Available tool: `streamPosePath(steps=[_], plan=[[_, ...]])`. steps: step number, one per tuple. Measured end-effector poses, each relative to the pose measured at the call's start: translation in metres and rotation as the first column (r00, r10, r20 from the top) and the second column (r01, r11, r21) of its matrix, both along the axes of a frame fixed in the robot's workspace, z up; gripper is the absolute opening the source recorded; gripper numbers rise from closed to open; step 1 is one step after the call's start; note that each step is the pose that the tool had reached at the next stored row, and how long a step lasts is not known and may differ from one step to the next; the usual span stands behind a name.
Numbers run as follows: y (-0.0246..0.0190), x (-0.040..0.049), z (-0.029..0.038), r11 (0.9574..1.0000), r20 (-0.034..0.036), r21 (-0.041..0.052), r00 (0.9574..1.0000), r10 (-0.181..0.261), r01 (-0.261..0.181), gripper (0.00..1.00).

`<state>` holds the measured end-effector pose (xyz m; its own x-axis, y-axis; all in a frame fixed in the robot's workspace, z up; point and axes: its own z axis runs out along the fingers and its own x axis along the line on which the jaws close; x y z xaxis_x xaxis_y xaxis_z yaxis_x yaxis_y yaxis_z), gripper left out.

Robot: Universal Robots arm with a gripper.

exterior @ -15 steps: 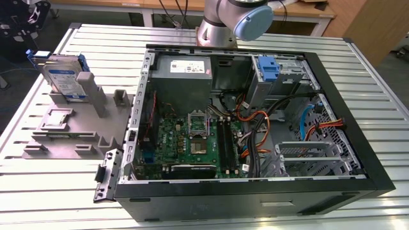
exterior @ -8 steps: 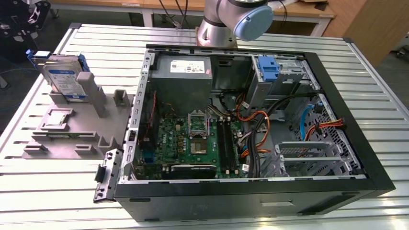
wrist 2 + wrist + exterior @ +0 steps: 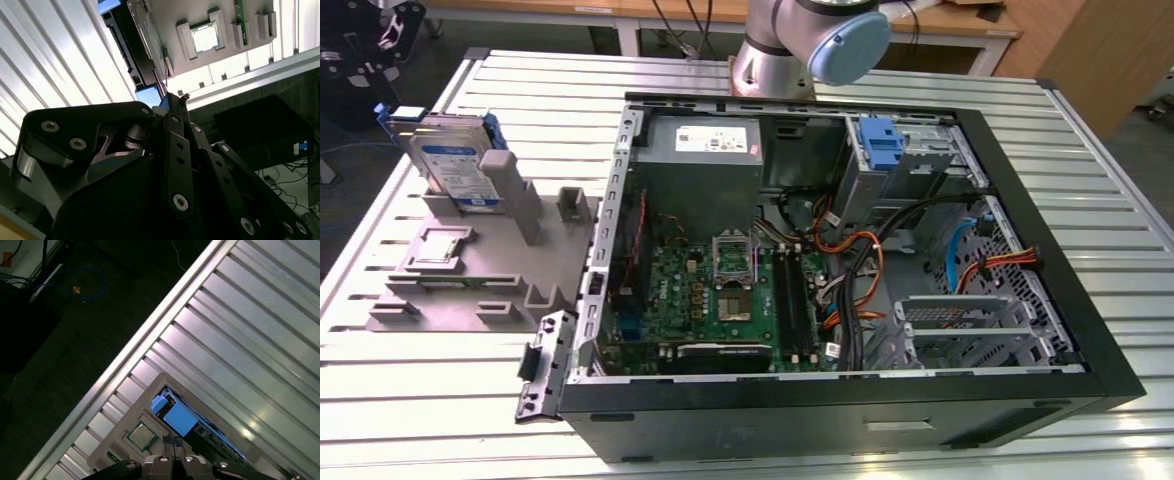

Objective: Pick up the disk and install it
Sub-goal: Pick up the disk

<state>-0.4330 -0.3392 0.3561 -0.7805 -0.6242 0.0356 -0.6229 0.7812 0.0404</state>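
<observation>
The disk (image 3: pixel 454 160) stands on edge in a slot of the grey fixture (image 3: pixel 467 275) on the exterior view's left; it is silver-grey with a white-and-blue label and a blue bracket. In the second wrist view its dark edge (image 3: pixel 131 47) and a blue corner lie just beyond my gripper (image 3: pixel 172 100). In the first wrist view the blue bracket (image 3: pixel 175 417) sits just past the gripper (image 3: pixel 172 442). The thin fingertips are shut together with nothing between them, hovering above the disk without touching it.
An open computer case (image 3: pixel 854 392) fills the middle of the slatted table, with a motherboard, cables, a grey power supply box (image 3: pixel 704 150) and a drive bay holding a blue clip (image 3: pixel 881 140). A chip (image 3: pixel 440 245) lies in the fixture. The table edge (image 3: pixel 125 355) runs close by.
</observation>
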Motion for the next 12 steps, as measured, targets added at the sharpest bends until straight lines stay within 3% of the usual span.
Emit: streamPosePath(steps=[7, 12], plan=[[0.0000, 0.0000, 0.0000, 0.9973, 0.0000, 0.0000, 0.9973, 0.074, -0.074, 0.10], [0.0000, 0.0000, 0.0000, 0.9891, 0.0000, 0.0000, 0.9891, 0.147, -0.147, 0.10]])
